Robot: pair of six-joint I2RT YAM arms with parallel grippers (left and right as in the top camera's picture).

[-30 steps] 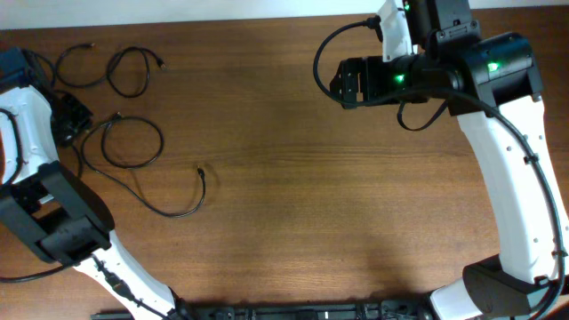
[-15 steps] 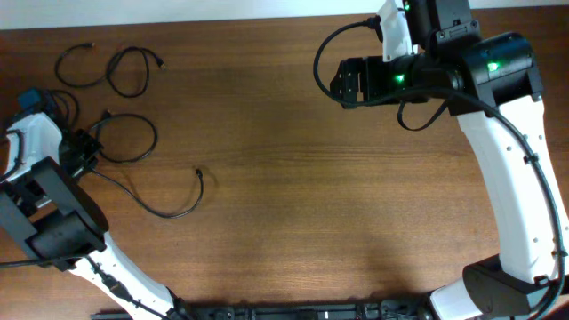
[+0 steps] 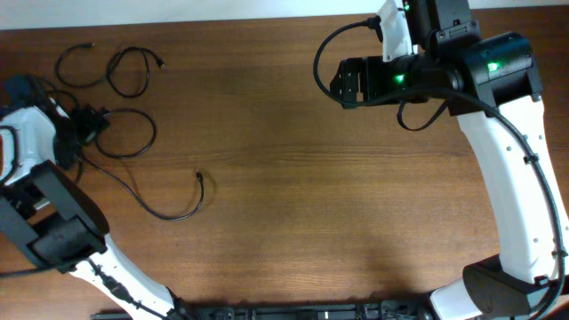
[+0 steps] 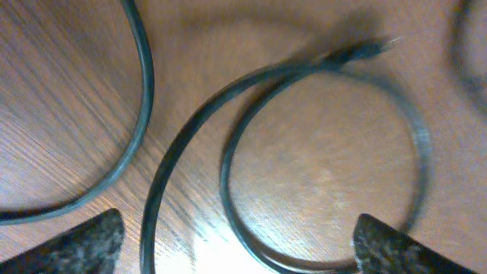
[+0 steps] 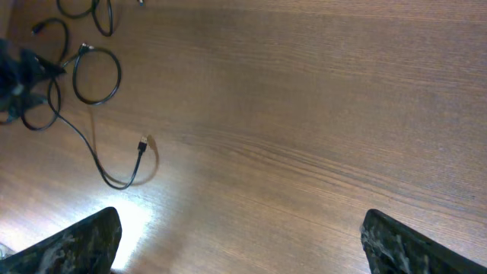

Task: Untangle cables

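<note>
Thin black cables [image 3: 153, 133] lie strewn over the left end of a brown wooden table [image 3: 293, 204]. Two small loops sit near the far-left corner, with a wider loop just below them. From there a long strand sweeps down and right to a plug tip [image 3: 200, 175].

The left gripper [image 3: 89, 124] hangs low over the left side of the wider loop, its white arm reaching in from the near-left corner. From the left wrist, its fingers [image 4: 84, 240] stand wide apart. A curl of cable and a second plug tip [image 4: 365, 49] rest on the wood ahead of them, and nothing is clamped.

Well apart from the cables, the right gripper [image 3: 342, 84] is poised high near the far edge, pointing left. A thick black wire [image 3: 318, 55] arcs beside it, and its white arm rises from the near-right corner. Its jaws gape wide and hold nothing. From the right wrist, the cables show small in the upper-left corner.
</note>
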